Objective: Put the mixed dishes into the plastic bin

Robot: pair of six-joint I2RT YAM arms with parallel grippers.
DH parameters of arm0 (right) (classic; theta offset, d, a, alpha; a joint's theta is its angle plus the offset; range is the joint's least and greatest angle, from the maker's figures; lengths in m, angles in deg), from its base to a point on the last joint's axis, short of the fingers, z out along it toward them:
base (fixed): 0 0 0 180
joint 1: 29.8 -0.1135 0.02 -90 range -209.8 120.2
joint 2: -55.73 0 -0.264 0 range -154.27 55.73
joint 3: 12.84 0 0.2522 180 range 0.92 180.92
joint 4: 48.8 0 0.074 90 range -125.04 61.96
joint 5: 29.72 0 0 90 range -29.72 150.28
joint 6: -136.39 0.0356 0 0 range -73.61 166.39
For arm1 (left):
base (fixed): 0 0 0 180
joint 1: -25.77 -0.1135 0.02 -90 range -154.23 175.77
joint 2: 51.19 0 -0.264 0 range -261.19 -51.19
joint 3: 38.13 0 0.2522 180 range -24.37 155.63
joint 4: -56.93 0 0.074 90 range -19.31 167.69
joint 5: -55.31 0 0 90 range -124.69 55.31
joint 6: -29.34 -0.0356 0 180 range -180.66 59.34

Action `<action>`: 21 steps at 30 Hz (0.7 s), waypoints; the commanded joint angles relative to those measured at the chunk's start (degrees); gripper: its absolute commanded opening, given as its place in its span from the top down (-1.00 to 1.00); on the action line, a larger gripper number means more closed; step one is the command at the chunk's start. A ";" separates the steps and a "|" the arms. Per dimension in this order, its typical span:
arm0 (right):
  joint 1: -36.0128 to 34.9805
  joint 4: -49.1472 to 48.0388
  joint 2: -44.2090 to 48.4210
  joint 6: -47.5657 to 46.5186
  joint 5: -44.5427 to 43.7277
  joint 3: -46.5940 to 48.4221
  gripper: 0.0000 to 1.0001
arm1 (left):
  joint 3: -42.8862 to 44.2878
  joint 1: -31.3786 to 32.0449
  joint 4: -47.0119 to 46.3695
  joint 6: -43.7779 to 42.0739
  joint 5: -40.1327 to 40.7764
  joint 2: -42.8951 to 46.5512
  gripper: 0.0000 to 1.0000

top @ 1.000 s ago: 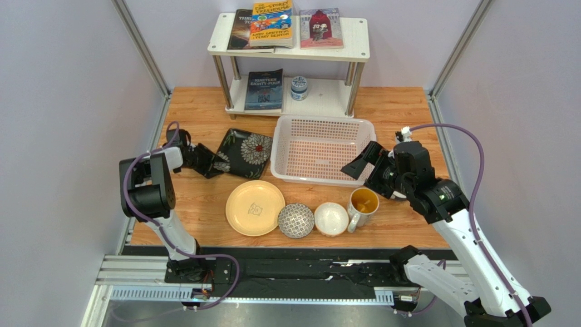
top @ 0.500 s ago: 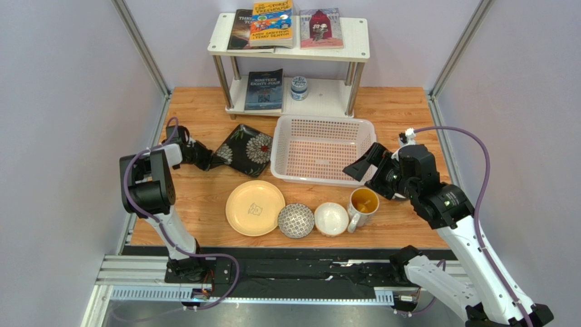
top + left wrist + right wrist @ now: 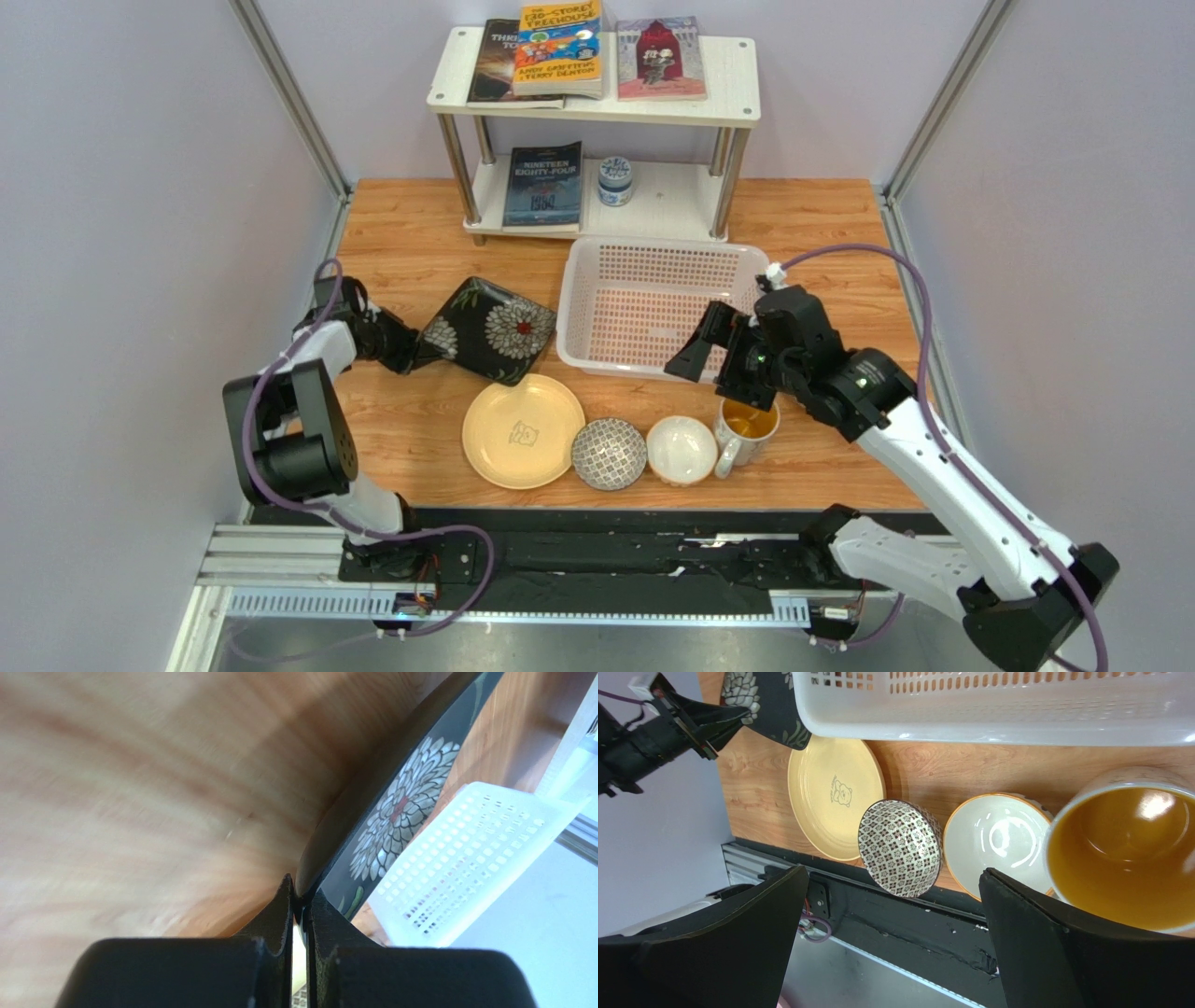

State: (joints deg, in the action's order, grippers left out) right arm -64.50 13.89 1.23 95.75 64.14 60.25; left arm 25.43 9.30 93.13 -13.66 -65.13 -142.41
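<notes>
My left gripper (image 3: pixel 399 342) (image 3: pixel 300 894) is shut on the left edge of the black square floral plate (image 3: pixel 485 329) (image 3: pixel 401 805), which is tilted up off the wood just left of the plastic bin (image 3: pixel 671 247) (image 3: pixel 463 855) (image 3: pixel 990 724). The bin has nothing in it. In front of it lie a yellow plate (image 3: pixel 523 427) (image 3: pixel 833 791), a grey-patterned bowl (image 3: pixel 609 454) (image 3: pixel 901 847), a white bowl (image 3: pixel 682 450) (image 3: pixel 997 840) and a yellow-inside mug (image 3: pixel 748 420) (image 3: pixel 1130 854). My right gripper (image 3: pixel 718 361) (image 3: pixel 892 873) hangs open above the mug, holding nothing.
A white two-tier shelf (image 3: pixel 730 105) at the back carries books and a small blue-and-white jar (image 3: pixel 615 179). A black rail (image 3: pixel 617 546) runs along the near table edge. Grey walls close in both sides.
The left gripper closed on the floral plate's edge and tilted it up, shifting it slightly forward. The right arm shifted slightly left, staying beside the bin near the mug.
</notes>
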 commanded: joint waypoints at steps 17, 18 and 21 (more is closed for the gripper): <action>-25.15 -18.43 -38.30 5.48 -8.16 23.01 -1.00 | 0.47 -7.69 13.16 -10.09 3.01 12.21 1.00; -25.42 -18.34 -39.10 5.48 -8.08 24.15 -1.00 | 0.47 -8.57 13.16 -10.35 2.93 11.77 1.00; -26.12 -17.90 -42.78 5.65 -8.34 28.02 -1.00 | 0.47 -11.39 13.25 -11.58 2.58 10.63 1.00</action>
State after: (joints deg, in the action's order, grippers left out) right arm -89.52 -1.37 -39.14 100.25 57.80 82.11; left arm 24.84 1.08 106.74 -22.10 -59.77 -131.44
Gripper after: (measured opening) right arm 0.998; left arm 0.019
